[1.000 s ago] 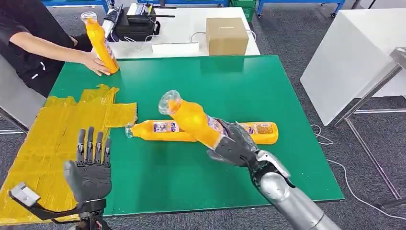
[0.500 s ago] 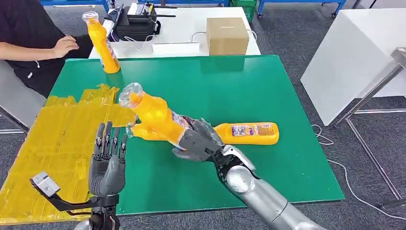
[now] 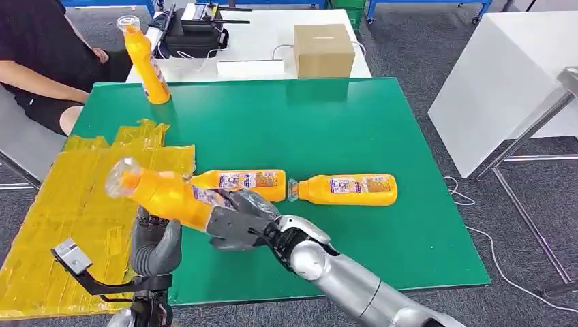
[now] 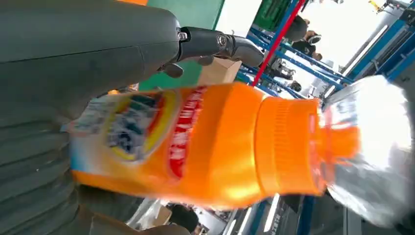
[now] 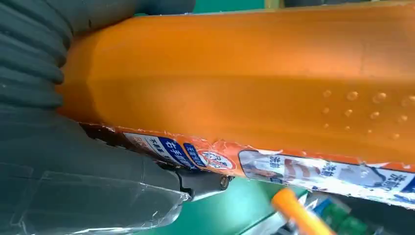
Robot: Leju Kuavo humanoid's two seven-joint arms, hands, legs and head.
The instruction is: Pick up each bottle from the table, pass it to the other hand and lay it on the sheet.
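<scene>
My right hand (image 3: pixel 235 221) grips an orange bottle (image 3: pixel 163 194) by its lower body, tilted in the air with its clear cap toward the yellow sheet (image 3: pixel 61 211). My left hand (image 3: pixel 155 246) stands just under and behind it, its upper part hidden by the bottle. In the left wrist view the bottle (image 4: pixel 205 142) lies across the palm while the fingers (image 4: pixel 220 44) stretch past it, not wrapped around. The right wrist view has the bottle (image 5: pixel 244 83) close against that hand (image 5: pixel 73 161). Two more orange bottles (image 3: pixel 238 180) (image 3: pixel 347 189) lie on the green table (image 3: pixel 354 122).
A further orange bottle (image 3: pixel 144 61) stands upright at the table's far left corner, beside a seated person (image 3: pixel 41 61). A cardboard box (image 3: pixel 322 50) and black equipment (image 3: pixel 191 30) sit on the white table behind. A white table (image 3: pixel 504 82) stands to the right.
My right hand has carried the bottle left, off the lying bottles and over to my left hand, which moved in to meet it. The person let go of the upright bottle and drew back.
</scene>
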